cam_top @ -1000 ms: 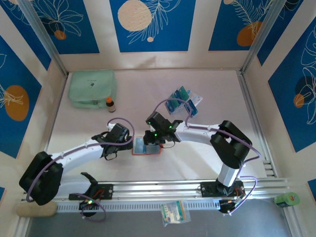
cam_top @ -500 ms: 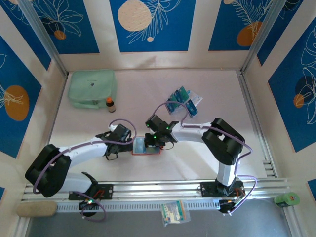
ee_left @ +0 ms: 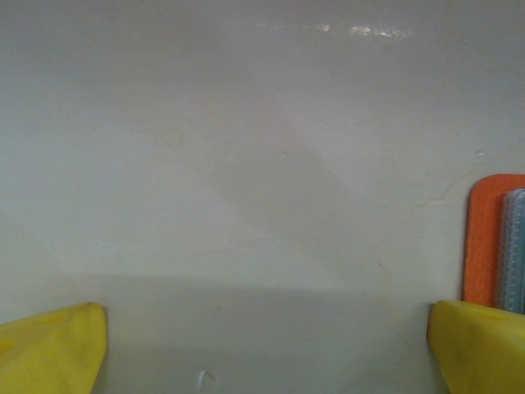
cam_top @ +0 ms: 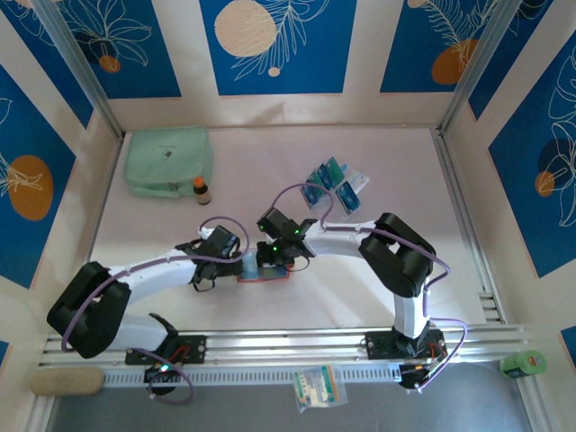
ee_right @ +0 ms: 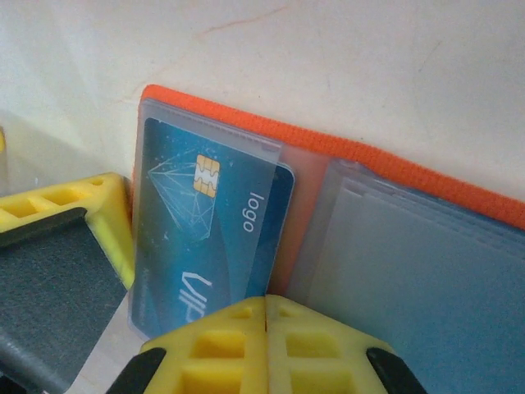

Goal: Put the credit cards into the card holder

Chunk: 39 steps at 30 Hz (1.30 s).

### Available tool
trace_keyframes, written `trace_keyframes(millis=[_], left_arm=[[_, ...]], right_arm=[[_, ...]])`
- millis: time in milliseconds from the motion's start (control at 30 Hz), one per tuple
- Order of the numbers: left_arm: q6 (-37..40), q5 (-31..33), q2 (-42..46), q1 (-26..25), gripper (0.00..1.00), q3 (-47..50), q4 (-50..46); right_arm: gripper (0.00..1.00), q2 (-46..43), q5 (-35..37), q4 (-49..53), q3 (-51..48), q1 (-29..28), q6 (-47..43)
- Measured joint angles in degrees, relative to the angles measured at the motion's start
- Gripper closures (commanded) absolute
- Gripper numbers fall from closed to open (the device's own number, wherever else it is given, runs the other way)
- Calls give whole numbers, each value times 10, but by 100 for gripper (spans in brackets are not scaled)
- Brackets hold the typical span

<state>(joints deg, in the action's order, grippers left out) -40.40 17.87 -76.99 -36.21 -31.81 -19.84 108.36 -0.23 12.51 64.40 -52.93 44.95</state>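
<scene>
The orange card holder (ee_right: 385, 161) lies open on the table, and a blue credit card (ee_right: 205, 234) with a chip sits inside its left clear pocket. My right gripper (ee_right: 265, 310) is shut, its yellow tips together with nothing between them, right at the card's near edge. From above, the right gripper (cam_top: 270, 259) covers part of the card holder (cam_top: 267, 278). My left gripper (cam_top: 234, 264) stands open just left of the holder, low over bare table. Its yellow fingertips (ee_left: 51, 349) are wide apart, with the card holder's edge (ee_left: 484, 242) by the right one. Several more credit cards (cam_top: 331, 185) lie at the back right.
A mint-green zip pouch (cam_top: 167, 160) with a small brown bottle (cam_top: 201, 189) beside it sits at the back left. A sachet packet (cam_top: 318, 387) and a green object (cam_top: 523, 364) lie in front of the arm rail. Side walls bound the table.
My right gripper has slid a little to the left over the card holder, covering more of it. The left arm shifted its elbow early on, then held still.
</scene>
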Motion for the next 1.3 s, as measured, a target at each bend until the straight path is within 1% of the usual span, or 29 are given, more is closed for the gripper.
trace_keyframes(millis=[200,333,500,633,833,1167,1300], left_arm=[[0,-2,7,0,0,0,-5],[0,-7,28,4,0,-1,-8],[0,-9,74,16,0,-20,-22],[4,-9,89,22,0,-35,-25],[15,-16,91,23,0,-51,-34],[30,-48,90,23,0,-64,-25],[28,-59,80,11,0,-64,-10]], right_arm=[[94,0,-5,0,0,0,0],[93,-4,-5,0,0,0,1],[93,-36,-4,5,-7,2,3],[93,-63,-4,5,-9,7,2],[93,-93,-1,6,-29,19,2],[93,-137,2,26,-61,62,-7],[93,-141,2,33,-61,77,-17]])
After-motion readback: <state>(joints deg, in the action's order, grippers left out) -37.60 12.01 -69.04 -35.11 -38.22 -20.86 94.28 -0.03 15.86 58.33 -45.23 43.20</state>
